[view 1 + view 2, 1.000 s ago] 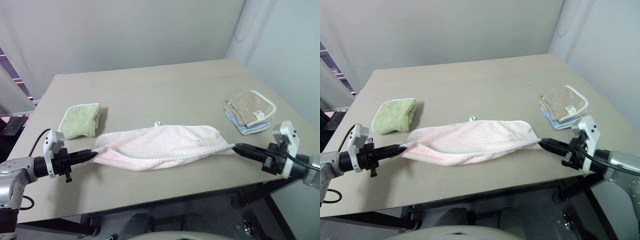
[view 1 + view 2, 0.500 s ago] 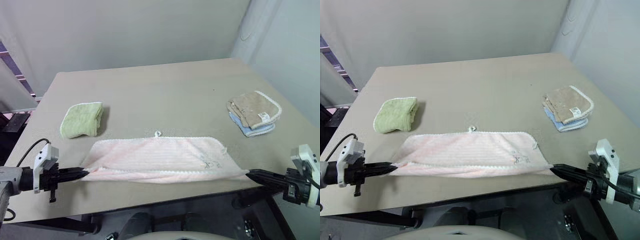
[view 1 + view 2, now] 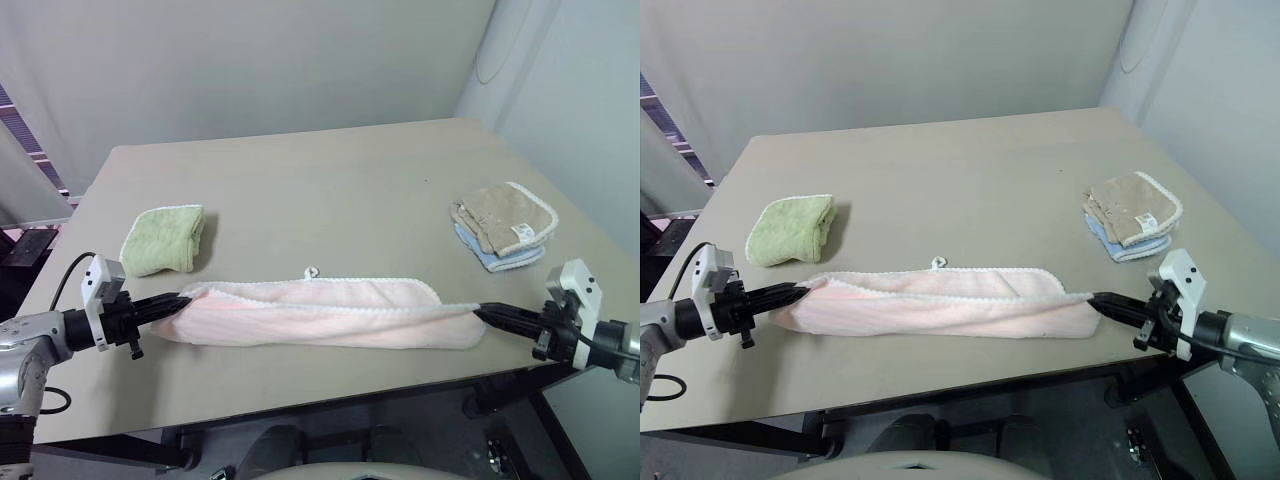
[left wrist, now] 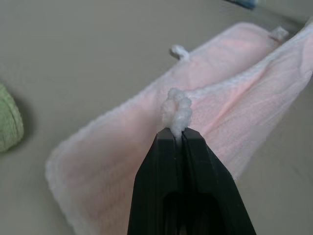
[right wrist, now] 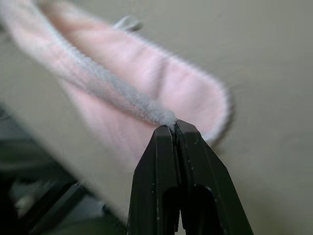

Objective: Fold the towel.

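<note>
Two grippers stretching towel (image 3: 320,312) between them along near table (image 3: 330,190) edge. Towel already doubled lengthwise, far edge with loop lying on table, near edge lifted. Judging first fold nearly laid, further folds remaining. Left gripper (image 3: 178,299) pinching towel's left end, fingers (image 4: 168,147) clamped tight on white edging. Right gripper (image 3: 1098,300) gripping right end likewise, jaws closed on edging.
</note>
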